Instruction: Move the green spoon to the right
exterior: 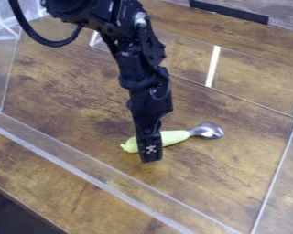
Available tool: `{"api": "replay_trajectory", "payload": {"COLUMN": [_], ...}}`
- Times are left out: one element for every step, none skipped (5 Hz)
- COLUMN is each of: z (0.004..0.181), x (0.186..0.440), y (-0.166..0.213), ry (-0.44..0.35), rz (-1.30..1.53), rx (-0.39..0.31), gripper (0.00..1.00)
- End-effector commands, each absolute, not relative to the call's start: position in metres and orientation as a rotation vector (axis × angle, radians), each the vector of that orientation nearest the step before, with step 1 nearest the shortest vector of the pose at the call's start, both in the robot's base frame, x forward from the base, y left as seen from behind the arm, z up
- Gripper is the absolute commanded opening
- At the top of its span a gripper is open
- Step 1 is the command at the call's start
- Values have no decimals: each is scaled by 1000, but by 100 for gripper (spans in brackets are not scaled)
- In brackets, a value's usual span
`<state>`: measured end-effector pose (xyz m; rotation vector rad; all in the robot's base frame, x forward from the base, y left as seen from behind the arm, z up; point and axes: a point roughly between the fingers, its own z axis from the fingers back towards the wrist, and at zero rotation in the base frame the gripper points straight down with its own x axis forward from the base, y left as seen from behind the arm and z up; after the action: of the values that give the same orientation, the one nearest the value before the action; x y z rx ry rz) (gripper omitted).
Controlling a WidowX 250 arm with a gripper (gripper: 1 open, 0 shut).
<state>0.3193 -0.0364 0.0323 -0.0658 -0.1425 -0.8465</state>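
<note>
The green spoon lies flat on the wooden table, its yellow-green handle pointing left and its shiny silver bowl at the right end. My black gripper points straight down and stands in front of the middle of the handle, its tip at table height. A short stub of the handle shows to the left of the fingers. From this side the fingers read as a single dark block, so the gap between them and any hold on the spoon are hidden.
Clear acrylic walls fence in the tabletop: a low one along the front, a tall one on the left and another at the right edge. A bright reflection streak marks the back panel.
</note>
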Motion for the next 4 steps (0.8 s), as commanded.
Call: {"api": "replay_trajectory", "payload": {"z": [48, 52, 51, 50], "x": [329, 327, 326, 326], "y": [-40, -39, -26, -14], "ry": [-200, -201, -193, -188], "rz": [-804, -745, -791, -835], "rx": [-43, -42, -58, -72], "gripper": [0, 0, 0, 0]}}
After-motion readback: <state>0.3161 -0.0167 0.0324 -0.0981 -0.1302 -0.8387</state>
